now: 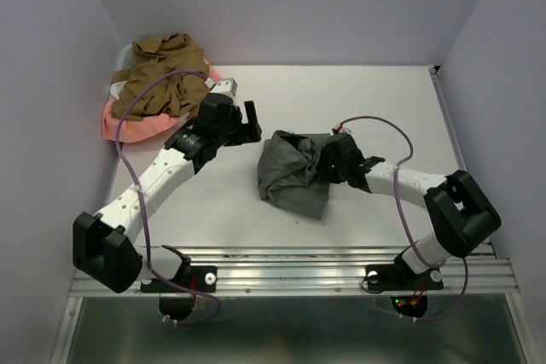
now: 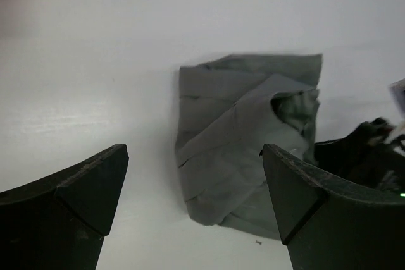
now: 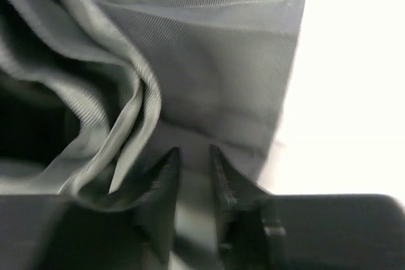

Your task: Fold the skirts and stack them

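The tan skirt (image 1: 162, 78) hides most of the pink skirt (image 1: 126, 129).

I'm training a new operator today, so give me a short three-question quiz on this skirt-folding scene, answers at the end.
1. Which hand is at the edge of the grey skirt?
2. Which skirt lies on the pink skirt? A the grey one; B the tan-brown skirt; C none.
3. True or false: the left hand is shut on the grey skirt.
Key: 1 right hand; 2 B; 3 false, it is open and clear of it.
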### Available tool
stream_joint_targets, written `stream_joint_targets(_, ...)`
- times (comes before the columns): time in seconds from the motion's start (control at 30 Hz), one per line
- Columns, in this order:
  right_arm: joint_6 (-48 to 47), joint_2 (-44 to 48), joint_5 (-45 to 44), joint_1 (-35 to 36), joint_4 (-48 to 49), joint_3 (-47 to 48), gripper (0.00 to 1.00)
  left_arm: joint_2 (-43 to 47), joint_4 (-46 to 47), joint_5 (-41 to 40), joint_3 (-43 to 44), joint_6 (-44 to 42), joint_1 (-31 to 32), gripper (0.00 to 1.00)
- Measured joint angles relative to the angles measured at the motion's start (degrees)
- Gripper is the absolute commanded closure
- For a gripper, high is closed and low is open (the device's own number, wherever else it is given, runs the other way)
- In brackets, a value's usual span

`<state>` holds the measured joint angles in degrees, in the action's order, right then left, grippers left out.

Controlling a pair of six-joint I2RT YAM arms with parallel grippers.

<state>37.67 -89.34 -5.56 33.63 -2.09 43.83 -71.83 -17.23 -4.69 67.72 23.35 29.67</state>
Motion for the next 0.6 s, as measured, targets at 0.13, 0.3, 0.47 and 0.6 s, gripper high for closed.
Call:
stream_joint_targets(0.13, -3.26, 4.96, -0.42, 0.11, -7.08, 3.19, 0.40, -2.56, -0.57, 1.73, -6.97, 1.57, -1.27, 0.01)
stream_joint_targets(0.3, -11.43, 14.05, 4.15, 0.15, -10.16, 5.95, 0.00, 1.55, 1.14, 2.43, -11.08, 2.93, -2.62, 0.01)
stream_joint_targets(0.47, -19.58, 15.61, 13.99, 0.15, -9.68, 8.57, 0.00, 5.99, 3.43, 2.93, -14.23, 4.00, -2.89, 0.01)
stream_joint_targets(0.6, -22.38, 11.91, 18.16, 0.20, -9.20, 11.06, 0.00, 7.43, 4.39, 3.37, -16.63, 4.57, -2.89, 0.01)
